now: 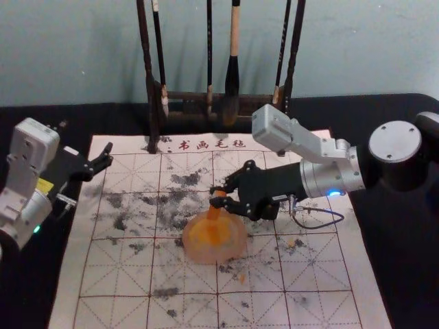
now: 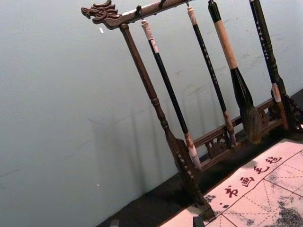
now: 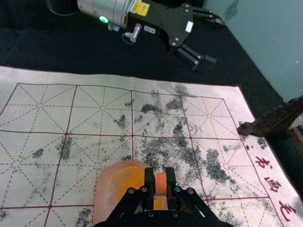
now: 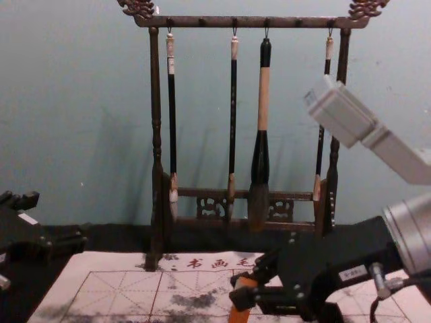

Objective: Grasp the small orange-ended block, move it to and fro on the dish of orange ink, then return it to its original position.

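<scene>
So the right gripper [image 1: 218, 197] is clamped on the orange-ended block [image 1: 215, 211], reaching in at a slant over the dish [image 1: 189, 249]. Can't tell if it's touching the ink [image 1: 197, 237], tbh. Left gripper [image 1: 86, 140] is just parked, wide apart, well left of the dish. Brush rack [image 1: 149, 86] stands behind the dish.

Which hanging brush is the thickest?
The third brush from the left in the chest view: its lower part bulges far wider than the others, and its handle has a long pale stretch.
</scene>
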